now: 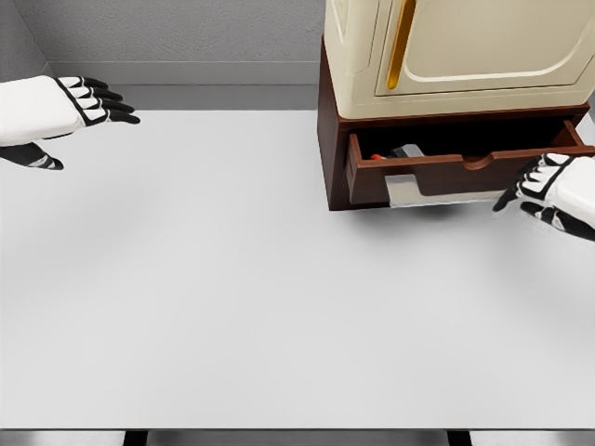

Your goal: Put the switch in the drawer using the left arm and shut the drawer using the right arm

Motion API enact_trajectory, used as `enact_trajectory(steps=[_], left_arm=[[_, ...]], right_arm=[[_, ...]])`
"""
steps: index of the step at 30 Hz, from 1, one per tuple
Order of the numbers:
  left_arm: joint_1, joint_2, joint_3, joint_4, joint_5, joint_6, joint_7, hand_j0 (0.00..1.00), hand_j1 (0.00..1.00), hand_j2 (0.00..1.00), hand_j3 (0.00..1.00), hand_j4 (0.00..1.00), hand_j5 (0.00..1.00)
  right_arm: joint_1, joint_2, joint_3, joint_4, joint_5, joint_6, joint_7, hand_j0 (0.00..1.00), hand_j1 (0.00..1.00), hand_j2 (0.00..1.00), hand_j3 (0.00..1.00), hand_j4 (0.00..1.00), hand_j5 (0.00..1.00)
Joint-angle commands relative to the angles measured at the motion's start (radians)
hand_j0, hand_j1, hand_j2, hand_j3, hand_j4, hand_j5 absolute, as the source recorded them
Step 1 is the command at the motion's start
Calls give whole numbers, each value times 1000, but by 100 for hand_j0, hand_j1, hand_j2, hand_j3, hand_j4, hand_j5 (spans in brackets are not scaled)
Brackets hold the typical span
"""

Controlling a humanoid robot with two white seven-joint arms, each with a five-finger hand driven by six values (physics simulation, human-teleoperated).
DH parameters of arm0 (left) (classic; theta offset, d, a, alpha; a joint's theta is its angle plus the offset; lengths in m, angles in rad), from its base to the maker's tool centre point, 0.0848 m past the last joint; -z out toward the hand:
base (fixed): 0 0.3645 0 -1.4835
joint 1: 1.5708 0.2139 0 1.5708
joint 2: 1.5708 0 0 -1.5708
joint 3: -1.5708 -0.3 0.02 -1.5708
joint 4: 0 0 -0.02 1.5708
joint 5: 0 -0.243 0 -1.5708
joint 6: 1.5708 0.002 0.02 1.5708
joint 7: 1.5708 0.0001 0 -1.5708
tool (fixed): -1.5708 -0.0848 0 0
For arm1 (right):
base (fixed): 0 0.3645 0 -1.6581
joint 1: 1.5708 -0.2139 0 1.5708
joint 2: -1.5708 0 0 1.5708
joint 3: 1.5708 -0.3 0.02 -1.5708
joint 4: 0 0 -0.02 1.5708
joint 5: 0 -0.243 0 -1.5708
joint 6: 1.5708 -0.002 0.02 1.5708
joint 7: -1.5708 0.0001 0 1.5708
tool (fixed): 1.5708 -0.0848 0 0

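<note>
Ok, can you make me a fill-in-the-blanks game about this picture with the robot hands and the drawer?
1. The brown drawer under the cream cabinet is ____, not shut.
2. The switch lies ____ the drawer.
3. The hand closest to the drawer front is the ____ hand.
4. The left hand holds ____, with its fingers spread above the white table.

Missing words: open; inside; right; nothing

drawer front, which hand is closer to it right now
Right. The right hand sits open just beside the drawer front at its right end, while the left hand hangs open far across the table at the left edge.
</note>
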Motion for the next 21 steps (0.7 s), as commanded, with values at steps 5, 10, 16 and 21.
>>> enact_trajectory(steps=[5, 10, 16, 21], left_arm=[[0, 5, 1, 0, 6, 1, 0, 100, 100, 100, 100, 100, 100], [-2, 5, 1, 0, 6, 1, 0, 100, 100, 100, 100, 100, 100], [-2, 7, 1, 0, 12, 1, 0, 100, 100, 100, 100, 100, 100], [-2, 10, 1, 0, 12, 1, 0, 100, 100, 100, 100, 100, 100]], right_arm=[[3, -18, -99, 0, -48, 1, -2, 52, 52, 52, 52, 52, 52], [80, -54, -94, 0, -84, 1, -2, 52, 52, 52, 52, 52, 52], [135, -59, -88, -2, -84, 1, -2, 52, 52, 52, 52, 52, 52], [187, -68, -88, -2, -74, 1, 3, 52, 52, 52, 52, 52, 52]])
